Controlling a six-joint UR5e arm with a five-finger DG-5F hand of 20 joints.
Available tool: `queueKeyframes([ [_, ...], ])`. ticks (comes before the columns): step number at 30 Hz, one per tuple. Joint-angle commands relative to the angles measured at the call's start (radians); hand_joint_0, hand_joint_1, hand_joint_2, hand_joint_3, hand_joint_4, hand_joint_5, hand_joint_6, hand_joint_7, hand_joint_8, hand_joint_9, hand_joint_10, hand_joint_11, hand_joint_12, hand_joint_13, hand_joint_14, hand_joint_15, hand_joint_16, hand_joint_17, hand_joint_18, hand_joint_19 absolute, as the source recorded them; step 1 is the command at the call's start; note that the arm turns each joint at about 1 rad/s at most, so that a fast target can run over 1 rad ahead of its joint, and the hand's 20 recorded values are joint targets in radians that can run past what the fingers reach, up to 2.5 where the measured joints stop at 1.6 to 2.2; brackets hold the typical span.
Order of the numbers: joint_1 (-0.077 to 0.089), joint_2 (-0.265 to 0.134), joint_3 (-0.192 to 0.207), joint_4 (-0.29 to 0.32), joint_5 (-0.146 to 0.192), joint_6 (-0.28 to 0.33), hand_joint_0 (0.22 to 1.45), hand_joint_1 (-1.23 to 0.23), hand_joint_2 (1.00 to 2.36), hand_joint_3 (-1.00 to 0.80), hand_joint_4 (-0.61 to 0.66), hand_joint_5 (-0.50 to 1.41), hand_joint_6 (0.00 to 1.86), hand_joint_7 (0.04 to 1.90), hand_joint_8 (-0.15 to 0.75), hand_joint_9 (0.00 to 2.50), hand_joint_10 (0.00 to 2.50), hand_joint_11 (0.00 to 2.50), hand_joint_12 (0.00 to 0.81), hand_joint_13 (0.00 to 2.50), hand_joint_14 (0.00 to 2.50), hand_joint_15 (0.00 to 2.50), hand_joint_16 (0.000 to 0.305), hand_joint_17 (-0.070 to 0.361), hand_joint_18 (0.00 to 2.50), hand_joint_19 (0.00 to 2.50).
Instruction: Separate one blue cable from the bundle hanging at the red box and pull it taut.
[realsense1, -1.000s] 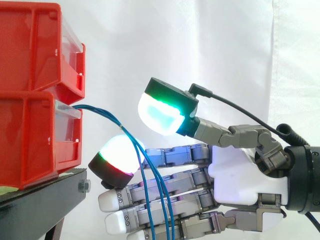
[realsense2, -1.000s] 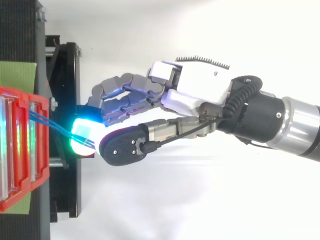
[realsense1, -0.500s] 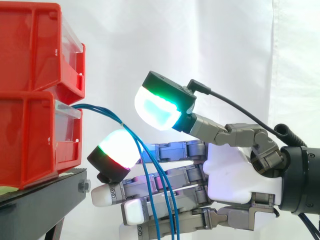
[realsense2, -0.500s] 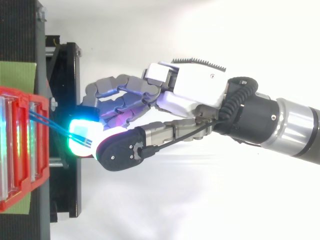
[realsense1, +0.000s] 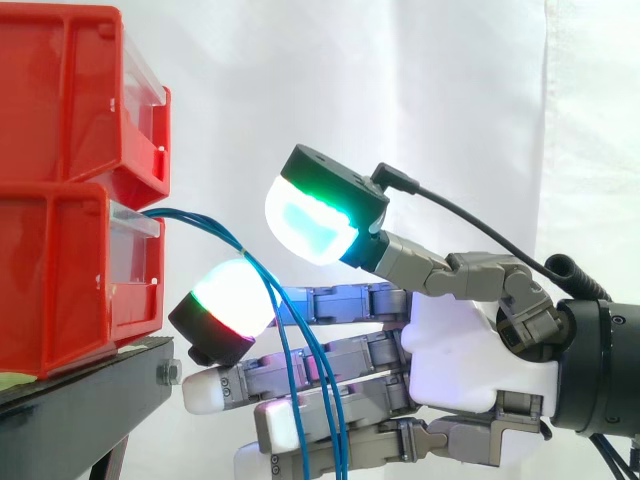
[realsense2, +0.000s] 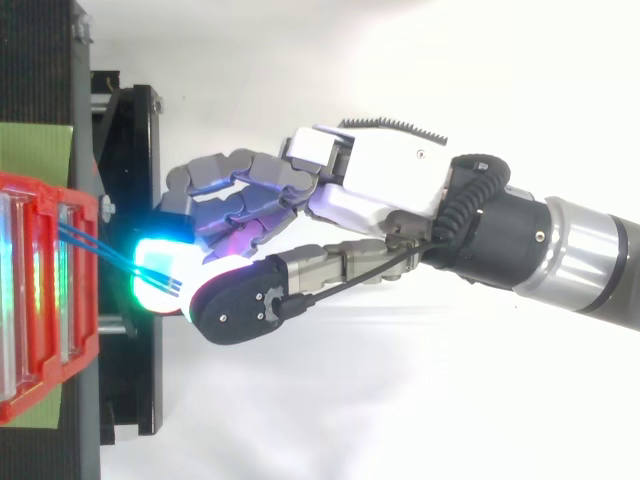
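The blue cables (realsense1: 318, 400) droop from the red box (realsense1: 60, 280), hanging lengthwise across the robot hand (realsense1: 470, 350) just right of it — thumb and fingers spread, nothing pinched yet.

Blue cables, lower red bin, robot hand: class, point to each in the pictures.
blue cables (realsense1: 200, 218), side view, the stretch between bin and hand.
lower red bin (realsense1: 60, 280), side view, its side wall.
hand (realsense1: 470, 350), side view, its white palm.
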Motion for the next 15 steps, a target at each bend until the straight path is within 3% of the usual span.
queueKeyframes([
  [1,0.000,0.000,-0.002,-0.003,0.001,-0.001,0.59,-0.61,1.00,-0.47,0.18,-0.18,0.56,1.14,0.293,0.72,0.02,0.75,0.348,1.02,0.03,0.91,0.041,0.093,0.56,0.43],
  [15,0.003,0.000,-0.003,-0.003,0.007,-0.013,0.60,-0.64,1.00,-0.49,0.19,-0.18,0.57,1.12,0.300,0.79,0.02,1.09,0.338,1.11,0.02,1.22,0.042,0.094,0.62,0.50],
])
